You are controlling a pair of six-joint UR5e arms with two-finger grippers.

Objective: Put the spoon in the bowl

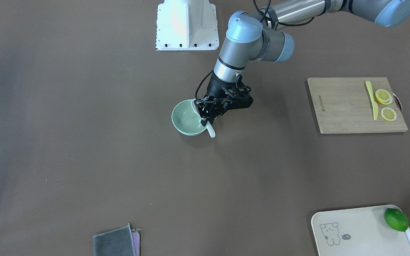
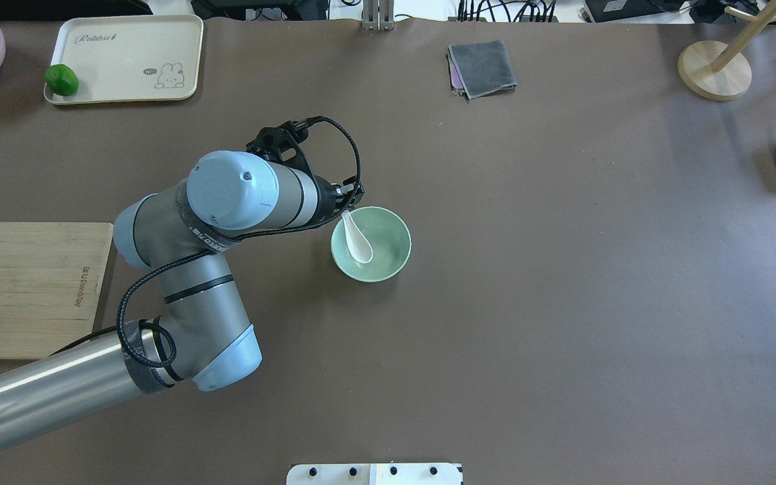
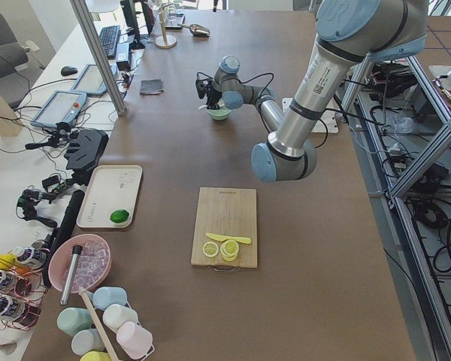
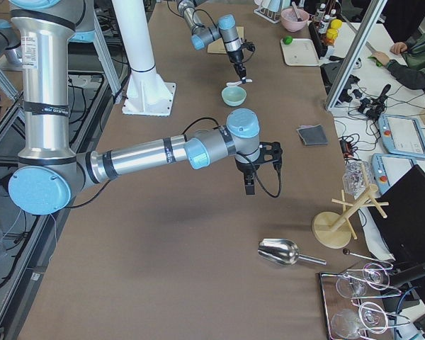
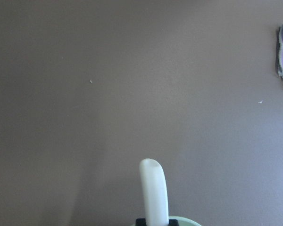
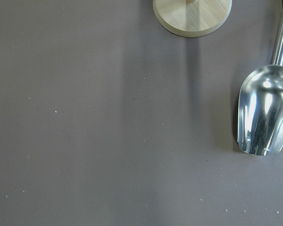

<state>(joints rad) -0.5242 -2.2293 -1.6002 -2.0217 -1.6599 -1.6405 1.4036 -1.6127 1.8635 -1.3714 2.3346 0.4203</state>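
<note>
The pale mint-green bowl (image 1: 185, 122) stands near the middle of the brown table; it also shows in the overhead view (image 2: 388, 244). My left gripper (image 1: 206, 115) is tilted over the bowl's rim and opening around the white spoon (image 2: 357, 239) at mid-handle. The scoop hangs over the bowl's inside, and the handle end (image 1: 210, 131) sticks out past the rim. In the left wrist view the handle (image 5: 153, 193) juts forward above the bowl's edge (image 5: 185, 220). The exterior right view shows the spoon (image 4: 239, 80) above the bowl. My right gripper (image 4: 248, 188) hovers over bare table; I cannot tell its state.
A wooden cutting board (image 1: 343, 106) carries a yellow knife (image 1: 371, 101) and lemon slices (image 1: 383, 96). A cream tray (image 1: 361, 231) holds a lime (image 1: 396, 219). A grey cloth (image 1: 116, 243) lies at the far edge. A metal scoop (image 6: 264, 113) and a wooden stand base (image 6: 192, 14) lie below my right wrist.
</note>
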